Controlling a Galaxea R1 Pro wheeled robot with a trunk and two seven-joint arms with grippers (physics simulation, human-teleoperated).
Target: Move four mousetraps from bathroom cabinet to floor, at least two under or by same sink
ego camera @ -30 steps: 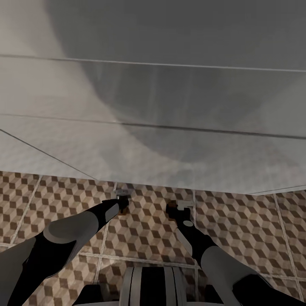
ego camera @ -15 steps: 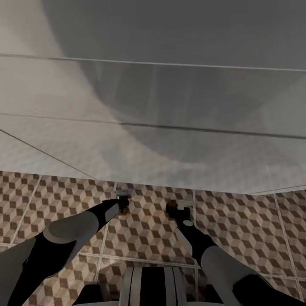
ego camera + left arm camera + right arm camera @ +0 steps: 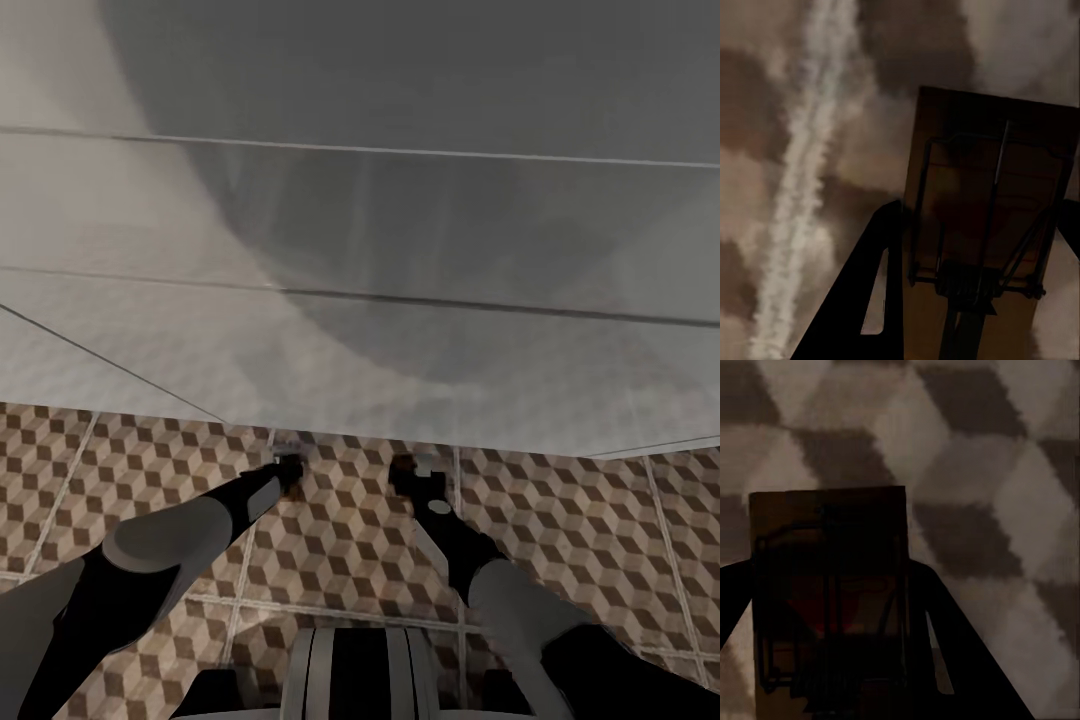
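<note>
Wooden mousetraps, unclear from the head, show pinched in left hand and right hand.

Right gripper jaws clamped on a mousetrap, wire bar and red mark visible, held over the cube-pattern floor.

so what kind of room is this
Probably a bathroom: a cube-patterned tiled floor and a big white fixture overhanging it. Each claw, left and right, holds a mousetrap.

Head cam down; wrist cams near bathroom floor.
</note>
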